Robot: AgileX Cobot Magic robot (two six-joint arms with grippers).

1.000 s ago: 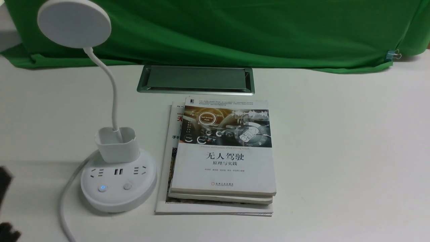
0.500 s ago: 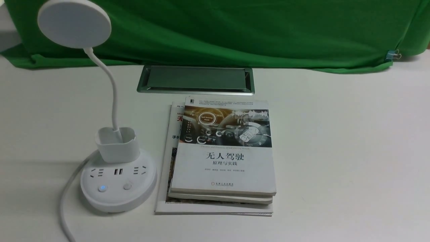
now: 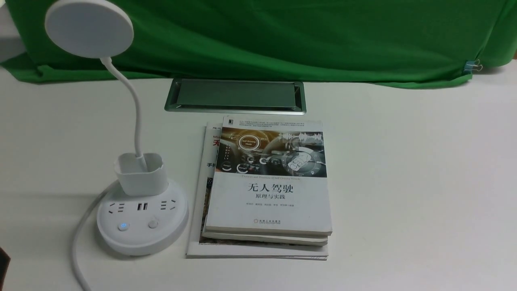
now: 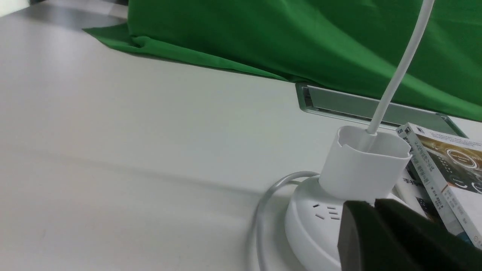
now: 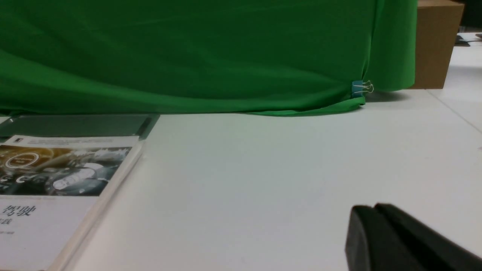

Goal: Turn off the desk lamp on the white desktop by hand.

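Observation:
The white desk lamp stands at the left of the white desktop (image 3: 404, 182). Its disc head (image 3: 89, 28) is raised on a thin neck above a cup holder (image 3: 141, 174) and a round base (image 3: 142, 232). The base's left button (image 3: 123, 226) glows blue; the right button (image 3: 153, 223) is unlit. In the left wrist view my left gripper (image 4: 373, 204) is shut and empty, close to the base (image 4: 308, 222) and just below the cup holder (image 4: 361, 165). My right gripper (image 5: 373, 208) is shut and empty, low over bare desktop (image 5: 244, 169).
A stack of books (image 3: 266, 190) lies right of the lamp base, with the silver-framed hatch (image 3: 235, 95) behind it. The lamp's white cable (image 3: 78, 242) runs off the front edge. Green cloth (image 3: 282, 36) covers the back. A cardboard box (image 5: 437, 41) stands far right.
The left gripper's dark shape at the front view's left edge left the picture, and now only a thin dark sliver shows at the bottom left corner. The lamp and books have not moved.

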